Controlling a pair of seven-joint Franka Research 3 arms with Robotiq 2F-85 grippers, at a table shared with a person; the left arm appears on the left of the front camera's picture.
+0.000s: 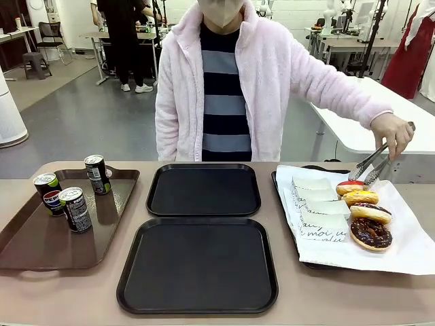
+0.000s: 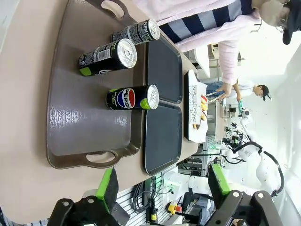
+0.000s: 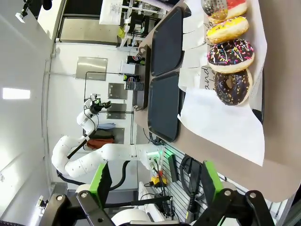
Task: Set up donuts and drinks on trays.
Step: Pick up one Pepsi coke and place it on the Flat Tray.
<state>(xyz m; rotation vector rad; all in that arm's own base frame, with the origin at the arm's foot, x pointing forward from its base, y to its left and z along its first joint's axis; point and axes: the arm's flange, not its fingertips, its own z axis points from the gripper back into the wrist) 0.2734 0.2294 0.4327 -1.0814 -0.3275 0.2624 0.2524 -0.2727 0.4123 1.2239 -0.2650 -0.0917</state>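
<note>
Watching person's hand (image 1: 393,132) gripping tongs (image 1: 370,165) at donuts (image 1: 367,216) on paper-lined tray (image 1: 414,255); we fear frosted donut slipping from tongs. Our left gripper (image 2: 162,181), right gripper (image 3: 153,181) gape wide, empty. Slim drinks (image 1: 73,204) on brown tray (image 1: 34,248) may tip. Both black trays (image 1: 204,193) bare; tan table (image 1: 68,299), busy workshop behind.

At the left edge of my tabletop (image 1: 68,292) lies a brown tray (image 1: 41,238) with cut-out handles. At the right edge sits a dark tray (image 1: 276,187) lined with white paper (image 1: 408,251), which spills over its near and right rims. Metal tongs (image 1: 370,163) hang tilted with their tips low over the far side of that paper. Across the far edge from me stands a person (image 1: 224,88) in a pale pink fleece jacket (image 1: 272,75) over a dark-and-grey striped top, with a white table (image 1: 353,129) behind.
</note>
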